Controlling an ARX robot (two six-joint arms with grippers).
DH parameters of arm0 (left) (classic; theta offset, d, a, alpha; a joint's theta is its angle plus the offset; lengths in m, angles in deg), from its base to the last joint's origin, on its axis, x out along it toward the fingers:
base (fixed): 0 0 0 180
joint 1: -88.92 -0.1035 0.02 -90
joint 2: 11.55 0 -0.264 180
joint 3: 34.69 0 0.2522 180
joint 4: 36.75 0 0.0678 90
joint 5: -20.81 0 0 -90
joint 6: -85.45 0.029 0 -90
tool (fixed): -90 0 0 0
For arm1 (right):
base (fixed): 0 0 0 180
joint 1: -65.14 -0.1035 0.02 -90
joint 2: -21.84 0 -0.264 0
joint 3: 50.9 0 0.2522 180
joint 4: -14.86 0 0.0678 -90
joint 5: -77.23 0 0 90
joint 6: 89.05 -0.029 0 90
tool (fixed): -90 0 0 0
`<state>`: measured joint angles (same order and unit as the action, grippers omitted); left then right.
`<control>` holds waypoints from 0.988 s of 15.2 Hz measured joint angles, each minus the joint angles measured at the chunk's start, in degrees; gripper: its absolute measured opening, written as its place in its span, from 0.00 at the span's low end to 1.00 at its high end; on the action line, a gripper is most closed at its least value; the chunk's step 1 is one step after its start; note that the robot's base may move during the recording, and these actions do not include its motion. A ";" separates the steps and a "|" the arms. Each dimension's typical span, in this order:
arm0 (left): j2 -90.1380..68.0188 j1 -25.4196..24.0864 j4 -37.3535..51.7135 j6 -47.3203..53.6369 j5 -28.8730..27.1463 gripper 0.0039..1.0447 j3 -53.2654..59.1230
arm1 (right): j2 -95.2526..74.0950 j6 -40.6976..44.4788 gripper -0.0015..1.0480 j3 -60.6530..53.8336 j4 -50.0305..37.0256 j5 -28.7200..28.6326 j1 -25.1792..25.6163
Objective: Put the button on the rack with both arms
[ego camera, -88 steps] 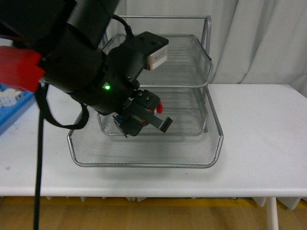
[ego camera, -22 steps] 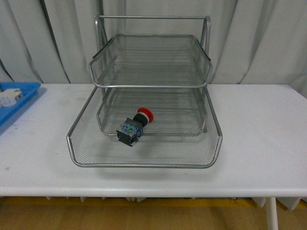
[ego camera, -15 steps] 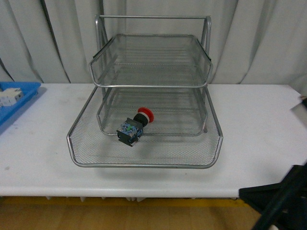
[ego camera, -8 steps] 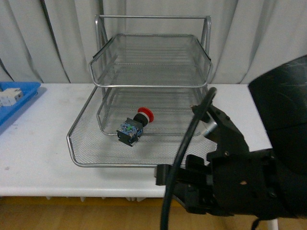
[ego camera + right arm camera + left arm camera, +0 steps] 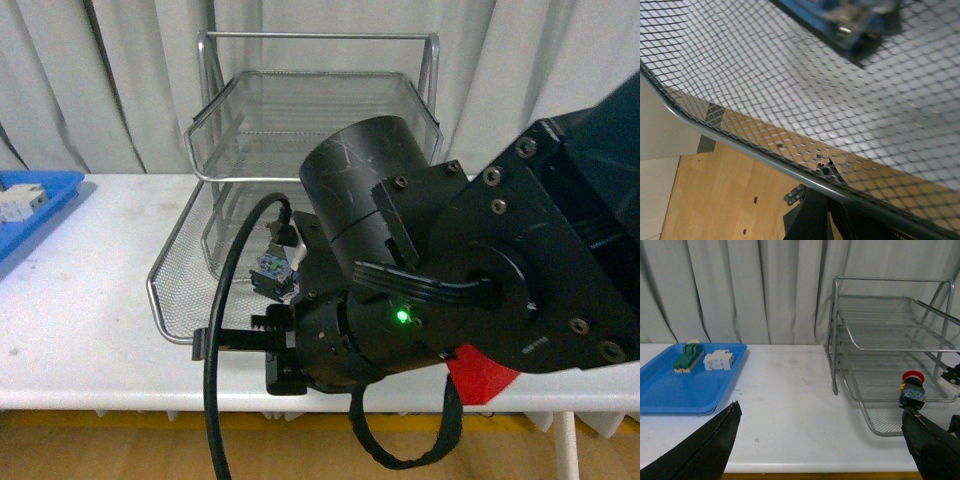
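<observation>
The button [image 5: 912, 390] lies in the rack's [image 5: 875, 426] pulled-out bottom tray, nearest the right end effector [image 5: 232, 341], whose opening cannot be told.

Even, soft light is cast over all three views, with no hard glare seen. In the front view a faint shadow is thrown on the table [image 5: 90, 330] under the rack [image 5: 320, 70], and the dark right arm [image 5: 450, 290] is rendered large and close. The left wrist view is sharp. In the right wrist view the button [image 5: 850, 22] is blurred in front of the mesh.
</observation>
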<state>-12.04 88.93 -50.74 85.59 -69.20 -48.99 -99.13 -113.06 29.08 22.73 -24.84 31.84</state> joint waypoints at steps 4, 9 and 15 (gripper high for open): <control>0.00 0.00 0.02 -0.02 0.00 0.94 0.00 | -4.39 5.62 0.02 11.52 1.73 5.81 0.37; 0.00 0.00 0.02 -0.02 0.00 0.94 0.00 | -12.00 11.56 0.02 23.58 6.29 11.17 0.74; 0.00 0.00 0.02 0.00 0.00 0.94 0.00 | -14.60 12.46 0.02 29.68 4.92 10.51 2.56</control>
<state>-12.04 88.93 -50.72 85.59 -69.20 -48.99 -113.73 -100.60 58.76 27.65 -14.33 34.40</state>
